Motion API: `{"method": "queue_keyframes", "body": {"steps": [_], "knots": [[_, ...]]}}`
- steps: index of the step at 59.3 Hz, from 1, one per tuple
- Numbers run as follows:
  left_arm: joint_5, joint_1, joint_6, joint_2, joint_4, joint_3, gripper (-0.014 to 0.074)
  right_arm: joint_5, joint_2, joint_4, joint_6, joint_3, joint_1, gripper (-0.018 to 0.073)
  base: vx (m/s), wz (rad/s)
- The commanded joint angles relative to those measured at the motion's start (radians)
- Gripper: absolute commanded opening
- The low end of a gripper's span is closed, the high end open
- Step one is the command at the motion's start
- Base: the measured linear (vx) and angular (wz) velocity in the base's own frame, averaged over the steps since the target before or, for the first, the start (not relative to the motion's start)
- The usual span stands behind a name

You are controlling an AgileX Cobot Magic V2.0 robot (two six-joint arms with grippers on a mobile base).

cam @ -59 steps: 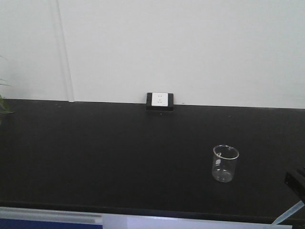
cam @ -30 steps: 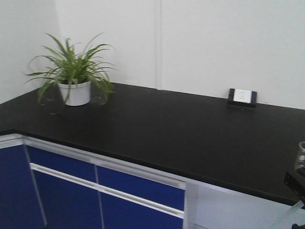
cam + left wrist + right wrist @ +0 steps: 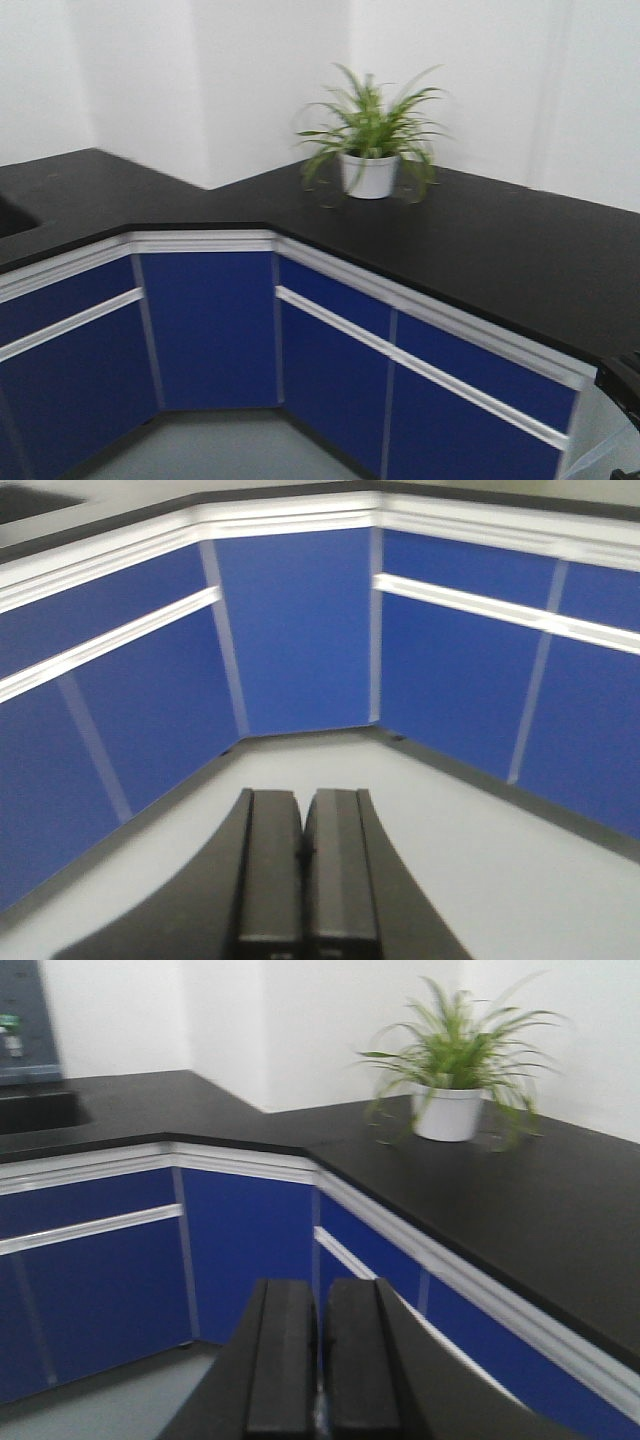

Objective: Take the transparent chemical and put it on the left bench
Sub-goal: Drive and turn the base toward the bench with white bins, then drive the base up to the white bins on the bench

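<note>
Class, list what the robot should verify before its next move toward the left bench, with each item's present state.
1. Left end effector shut, empty: ok.
2. Right end effector fingers close together: ok.
3. Transparent chemical held between them: no.
4. Left bench placement spot in view: cannot tell; only a corner countertop with potted plant shows.
5. Floor by cabinets unobstructed: ok.
</note>
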Motion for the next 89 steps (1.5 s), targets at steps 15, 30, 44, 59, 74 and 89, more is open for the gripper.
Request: {"method": "queue_keyframes", "body": {"steps": [15, 30, 44, 59, 74, 89], "knots": [[-0.078, -0.002, -0.008, -0.019, -0.001, 0.016, -0.0003, -0.032, -0.004, 0.004, 0.000, -0.030, -0.002, -0.0003, -0.20, 0.66], [-0.078, -0.002, -0.008, -0.019, -0.001, 0.016, -0.0003, -0.032, -0.004, 0.004, 0.000, -0.030, -0.002, -0.0003, -0.14, 0.62], [-0.078, -0.002, -0.008, -0.019, -0.001, 0.016, -0.0003, -0.032, -0.004, 0.004, 0.000, -0.030, -0.002, -0.0003, -0.09, 0.63], [-0.078, -0.002, -0.008, -0.019, -0.001, 0.016, -0.0003, -0.032, -0.004, 0.004, 0.000, -0.030, -0.002, -0.0003, -0.01, 0.65], [-0.078, -0.002, -0.008, -0.019, -0.001, 0.016, -0.0003, -0.032, -0.004, 0.004, 0.000, -0.030, -0.002, -0.0003, 0.09, 0.55], [-0.078, -0.002, -0.008, -0.019, -0.001, 0.016, -0.0003, -0.032, -0.004, 0.004, 0.000, -0.030, -0.002, -0.0003, 0.16, 0.48]]}}
